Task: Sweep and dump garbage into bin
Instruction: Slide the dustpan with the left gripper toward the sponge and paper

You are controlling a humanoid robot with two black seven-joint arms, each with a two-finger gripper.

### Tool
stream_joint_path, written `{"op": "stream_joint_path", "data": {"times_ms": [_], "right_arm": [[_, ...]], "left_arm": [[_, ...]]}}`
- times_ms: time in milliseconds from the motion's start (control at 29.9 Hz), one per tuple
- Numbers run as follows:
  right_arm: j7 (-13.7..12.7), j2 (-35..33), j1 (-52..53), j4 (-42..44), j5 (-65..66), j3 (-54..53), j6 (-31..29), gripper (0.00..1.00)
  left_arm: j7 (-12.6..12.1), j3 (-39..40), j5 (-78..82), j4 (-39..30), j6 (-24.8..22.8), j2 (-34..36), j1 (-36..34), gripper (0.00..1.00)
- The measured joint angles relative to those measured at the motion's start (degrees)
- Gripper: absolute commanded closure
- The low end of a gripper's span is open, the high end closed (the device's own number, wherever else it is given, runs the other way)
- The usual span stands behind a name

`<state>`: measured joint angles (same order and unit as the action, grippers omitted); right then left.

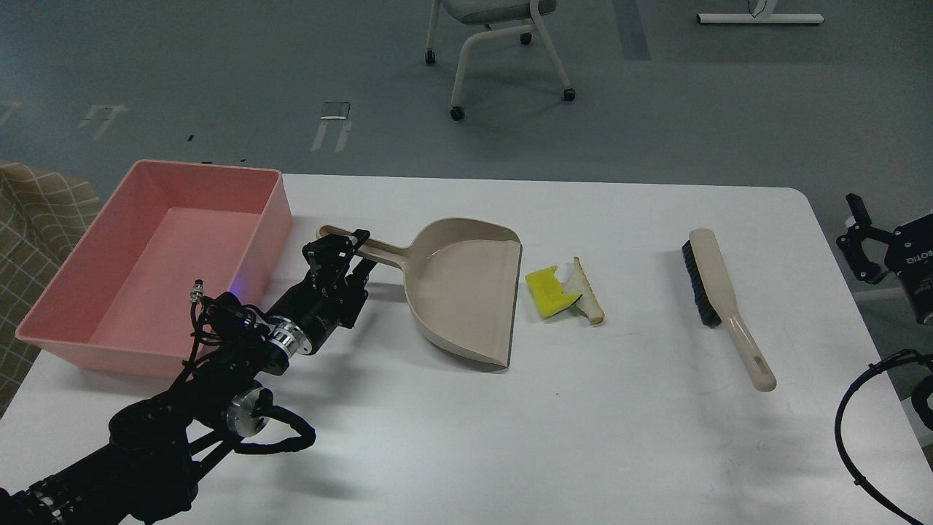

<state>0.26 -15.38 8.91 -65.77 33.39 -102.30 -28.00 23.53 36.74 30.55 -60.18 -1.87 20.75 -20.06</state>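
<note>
OK, your left gripper (pixel 340 246) sits at the dustpan handle (pixel 364 249): fingers look set around the handle's middle, jaws narrow, but it's dark there and you can't tell if it's actually clamped or just touching. L arm comes in from bottom-left, crossing the table (pixel 466 437) in front of the bin.

Dustpan (pixel 466 292) is beige, lying flat on the white table, handle pointing left toward the bin, open mouth facing right. Pan looks empty inside.

Garbage sits just right of the pan mouth, close but apart from the lip: yellow sponge (pixel 548 292) w/ dark green layer on its right edge, and the bread slice (pixel 589 292) w/ brown crust touching the sponge on its right side. Small white bit at the top where the two meet; can't tell what it is.

Bin (pixel 273 219) is the pink tub at table's left edge, just left of the handle and gripper, nothing visible inside.

Brush (pixel 718 292) lies well right of the garbage, beige handle pointing toward you, dark bristles on its left side at the far end, nothing touching it.

Your right gripper (pixel 860 244) is at the frame's right edge, off past the table edge, well apart from the brush; fingers spread, holding nothing.

Office chair (pixel 496 44) on the grey floor behind the table.
</note>
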Motion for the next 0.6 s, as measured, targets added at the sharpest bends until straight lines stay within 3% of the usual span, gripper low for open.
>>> {"op": "stream_joint_path", "data": {"times_ms": [268,602], "right_arm": [[0.0,0.0,-0.1,-0.2,0.0,-0.1,0.0,0.00],[0.0,0.0,-0.8,-0.5,0.0,0.0,0.0,0.00]], "left_arm": [[0.1,0.0,0.3,0.0,0.0,0.2,-0.3,0.73],[1.1,-1.2,0.4,0.8,0.0,0.4,-0.5,0.79]]}}
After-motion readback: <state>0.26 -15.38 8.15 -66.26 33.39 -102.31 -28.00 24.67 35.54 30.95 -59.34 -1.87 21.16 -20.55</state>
